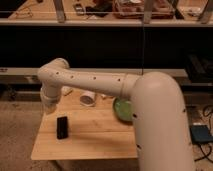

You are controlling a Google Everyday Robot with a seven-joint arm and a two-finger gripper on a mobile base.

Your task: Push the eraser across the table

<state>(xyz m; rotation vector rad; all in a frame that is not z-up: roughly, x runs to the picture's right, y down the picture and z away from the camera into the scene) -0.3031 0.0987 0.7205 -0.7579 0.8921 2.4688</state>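
gripper (49, 108): at the arm's down-turned end, over the table's left edge; fingers slightly apart, most likely holding something
eraser (62, 127): flat on the table, front-left area, long side running front to back; near the gripper, on its front-right side, not touching it
table (95, 142): light wood slats, right part hidden by the arm
arm (100, 82): white, sweeps from right foreground across the table to an elbow at left
cup (88, 98): white, rear centre, just under the arm
bowl (121, 110): green, right of the cup, partly covered by the arm
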